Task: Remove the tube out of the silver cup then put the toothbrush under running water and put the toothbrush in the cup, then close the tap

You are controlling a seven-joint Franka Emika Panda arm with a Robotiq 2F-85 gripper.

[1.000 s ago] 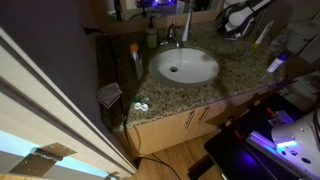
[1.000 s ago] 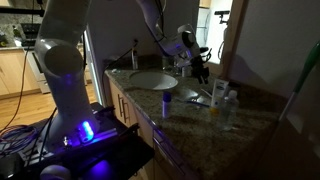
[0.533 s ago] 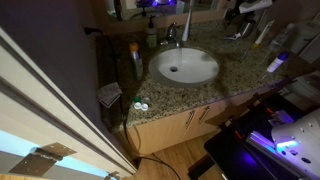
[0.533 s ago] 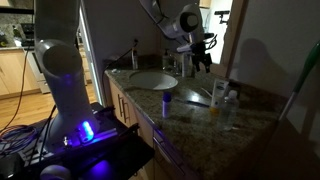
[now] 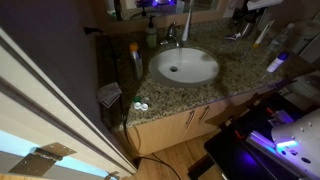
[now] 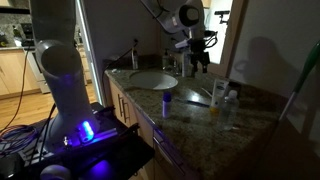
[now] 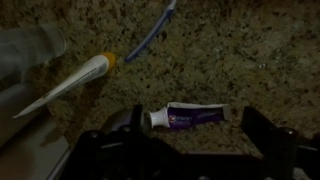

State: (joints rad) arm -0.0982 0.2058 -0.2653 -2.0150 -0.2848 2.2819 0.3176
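Granite countertop (image 5: 232, 76), dim light. Round white basin (image 5: 153, 67) is set mid-counter. The tap (image 5: 171, 37) stands at the back edge behind it, with a green soap bottle (image 5: 151, 36) just beside it toward the far left corner. Whether water is running cannot be told.

The gripper (image 7: 196, 122) hangs over the back right part of the counter, clear of the surface. In an exterior view it sits high at the frame's top edge (image 5: 250, 8); in an exterior view it points straight down (image 6: 198, 58) past the basin, close to the wall.

Wrist view: the pincer is released, jaws spread wide. The two dark fingers (image 7: 131, 124) show at the bottom of the frame with a purple tube between them.

The tube (image 7: 190, 117), white cap and purple body, lies flat on the counter directly beneath the spread fingers. Nothing is gripping it.

The toothbrush (image 7: 152, 38), blue handle, lies on the granite nearer the front edge, slanted. Its lower end comes close to the orange collar of a long white tube (image 7: 70, 85) that lies slanted beside it; contact cannot be told.

A blurred pale shape fills the wrist view's upper left corner and cannot be identified. The silver cup cannot be picked out with confidence in any view.
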